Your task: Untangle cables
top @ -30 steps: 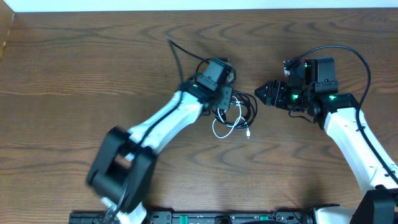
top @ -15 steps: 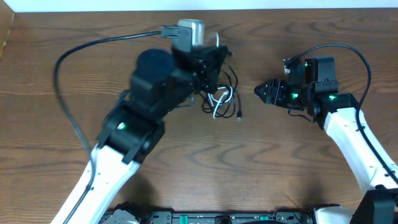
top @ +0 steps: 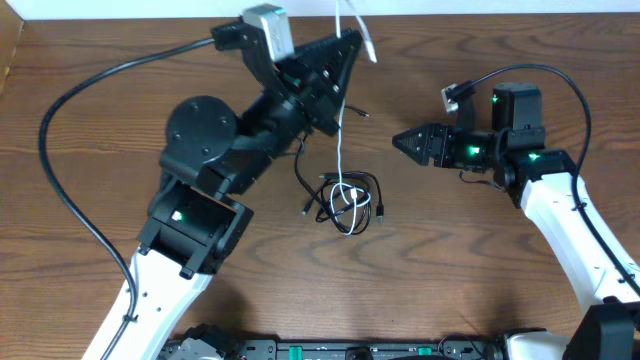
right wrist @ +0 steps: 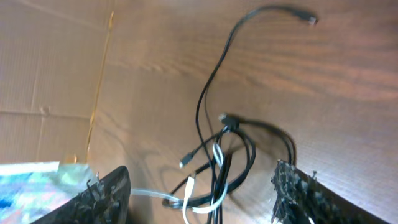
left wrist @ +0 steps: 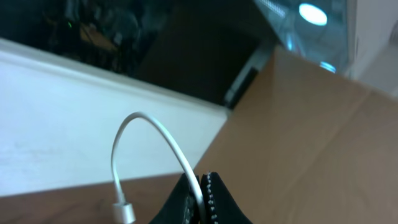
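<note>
Sprawling cables on dark wood-grain table.

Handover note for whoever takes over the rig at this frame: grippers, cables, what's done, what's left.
Left gripper shut on the white cable, held high.
Right gripper open, empty, right of the black cables.
White cable hangs down into the black cables, looped together on the table.
Done: one white end lifted. Left: free the white from the black loops; nothing separated yet.
</note>
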Available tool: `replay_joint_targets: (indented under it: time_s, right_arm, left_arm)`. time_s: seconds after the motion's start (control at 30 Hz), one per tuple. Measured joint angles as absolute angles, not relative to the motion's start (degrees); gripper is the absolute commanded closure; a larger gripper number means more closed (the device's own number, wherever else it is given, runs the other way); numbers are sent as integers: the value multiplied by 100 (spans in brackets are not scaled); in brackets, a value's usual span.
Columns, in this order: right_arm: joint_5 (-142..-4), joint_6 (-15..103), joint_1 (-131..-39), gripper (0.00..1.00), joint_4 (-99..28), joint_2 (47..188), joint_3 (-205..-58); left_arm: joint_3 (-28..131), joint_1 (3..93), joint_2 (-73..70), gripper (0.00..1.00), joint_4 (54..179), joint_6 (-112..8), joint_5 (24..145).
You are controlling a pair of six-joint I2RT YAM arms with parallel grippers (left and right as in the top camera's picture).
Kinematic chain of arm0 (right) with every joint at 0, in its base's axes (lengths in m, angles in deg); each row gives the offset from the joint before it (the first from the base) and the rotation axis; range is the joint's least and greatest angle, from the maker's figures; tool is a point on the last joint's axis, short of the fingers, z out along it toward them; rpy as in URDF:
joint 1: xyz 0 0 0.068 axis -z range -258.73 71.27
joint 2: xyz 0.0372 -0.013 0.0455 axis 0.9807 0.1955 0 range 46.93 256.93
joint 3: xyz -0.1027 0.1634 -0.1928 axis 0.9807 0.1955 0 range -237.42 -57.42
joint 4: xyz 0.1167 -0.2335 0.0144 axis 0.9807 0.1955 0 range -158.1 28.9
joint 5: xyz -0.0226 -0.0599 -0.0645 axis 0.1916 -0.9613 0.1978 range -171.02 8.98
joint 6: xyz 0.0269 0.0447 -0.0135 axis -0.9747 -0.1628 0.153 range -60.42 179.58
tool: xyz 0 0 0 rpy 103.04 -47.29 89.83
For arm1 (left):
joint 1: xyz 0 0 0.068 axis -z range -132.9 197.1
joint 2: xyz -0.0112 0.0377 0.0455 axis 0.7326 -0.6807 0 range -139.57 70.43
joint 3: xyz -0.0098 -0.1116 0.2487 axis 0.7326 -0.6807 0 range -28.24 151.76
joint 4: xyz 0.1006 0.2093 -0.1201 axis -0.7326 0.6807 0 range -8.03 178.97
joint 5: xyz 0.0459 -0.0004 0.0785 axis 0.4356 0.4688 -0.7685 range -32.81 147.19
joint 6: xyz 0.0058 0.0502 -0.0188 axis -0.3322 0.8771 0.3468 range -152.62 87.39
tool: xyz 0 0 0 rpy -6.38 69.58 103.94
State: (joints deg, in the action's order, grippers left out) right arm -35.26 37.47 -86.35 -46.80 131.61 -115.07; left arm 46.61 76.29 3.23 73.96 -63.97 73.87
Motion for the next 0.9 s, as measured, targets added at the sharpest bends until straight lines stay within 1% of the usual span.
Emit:
replay_joint_targets:
  time_s: [0.3, 0.43, 0.63, 0.77, 0.9]
  right_arm:
    - [-3203, 4081, -9181, 34, -4750, 13825, -11507]
    - [-3080, 4219, -9526, 32, -4955, 13950, -11507]
    - [-3115, 4451, -9850, 31, -5322, 13950, -11507]
    - [-3133, 4768, -10105, 32, -5342, 13965, -11507]
    - [-3148, 4896, -10193, 29, -5220, 14066, -11507]
  left_arm:
    - [4746, 7061, 319, 93, 7232, -6838, 7381]
    - [4860, 6945, 319, 93, 7160, -6882, 7370]
    - [4879, 6831, 314, 92, 7418, -6884, 7352]
    - [4879, 6823, 314, 92, 7383, -6884, 7339]
    - [4890, 6792, 317, 93, 7613, -6884, 7342]
